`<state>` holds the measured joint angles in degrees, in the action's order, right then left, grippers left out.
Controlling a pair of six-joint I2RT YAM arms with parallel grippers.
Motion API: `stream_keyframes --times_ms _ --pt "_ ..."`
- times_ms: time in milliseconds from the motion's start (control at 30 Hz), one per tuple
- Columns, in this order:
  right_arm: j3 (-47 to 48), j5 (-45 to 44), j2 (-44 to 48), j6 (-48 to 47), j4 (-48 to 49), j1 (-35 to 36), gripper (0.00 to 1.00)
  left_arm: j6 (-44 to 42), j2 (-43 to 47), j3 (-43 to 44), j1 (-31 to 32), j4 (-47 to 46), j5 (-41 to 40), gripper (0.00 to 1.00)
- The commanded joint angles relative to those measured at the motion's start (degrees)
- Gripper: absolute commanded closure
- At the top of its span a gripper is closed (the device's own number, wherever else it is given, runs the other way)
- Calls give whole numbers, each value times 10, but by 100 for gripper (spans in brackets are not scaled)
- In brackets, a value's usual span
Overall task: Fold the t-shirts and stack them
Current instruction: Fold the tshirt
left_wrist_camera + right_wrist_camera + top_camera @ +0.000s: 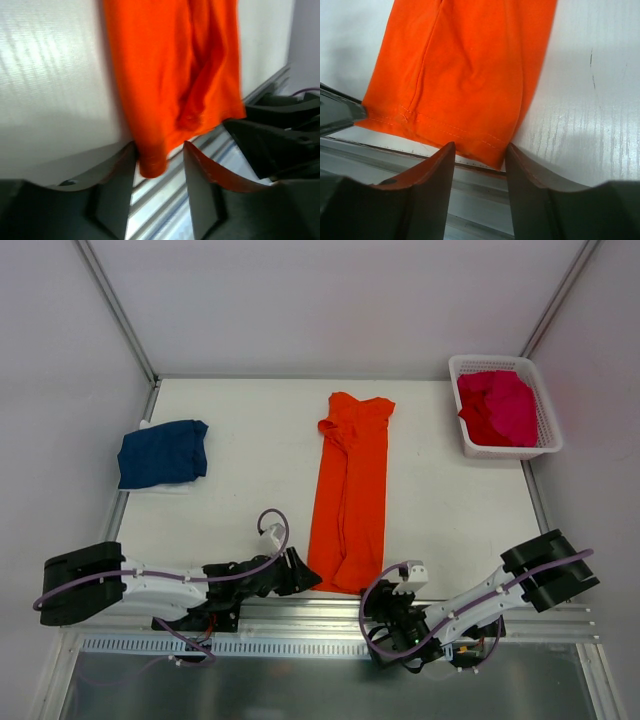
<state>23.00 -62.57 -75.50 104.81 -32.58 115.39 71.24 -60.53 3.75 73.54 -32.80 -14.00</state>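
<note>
A metal rail point(320, 617) runs along the near edge of the white table point(240, 510). Just past it, the left gripper point(159, 146) and the right gripper point(480, 146) each stand about half open, straddling one near hem corner of the single orange t-shirt point(350, 495) without clamping it. The shirt lies in a long narrow fold down the table's middle. Farther left lies one folded navy t-shirt point(162, 453). At the far right, one white lattice basket point(548, 430) holds heaped pink t-shirts point(498, 407); I cannot count them. Pale, plain walls point(350, 300) enclose the table.
</note>
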Motion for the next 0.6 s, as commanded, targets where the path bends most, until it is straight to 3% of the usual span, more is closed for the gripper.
stream_keyframes --times_ms 0,133,233,300,400,567 --pt "3 -10 -9 55 1 2 54 -17 -39 -2 6 57 -1 61" --pt "8 2 -17 44 1 -4 68 -29 -84 15 6 34 2 85" --pt "13 11 -26 40 -3 -11 93 -39 -124 42 6 25 4 99" --pt "22 14 -32 42 -19 -14 99 -47 -134 52 6 27 4 100" --pt "49 10 -41 43 -65 -16 100 -56 -132 75 6 57 -7 100" --pt "120 -1 -53 -7 -151 -44 100 -90 -84 149 6 225 -59 100"
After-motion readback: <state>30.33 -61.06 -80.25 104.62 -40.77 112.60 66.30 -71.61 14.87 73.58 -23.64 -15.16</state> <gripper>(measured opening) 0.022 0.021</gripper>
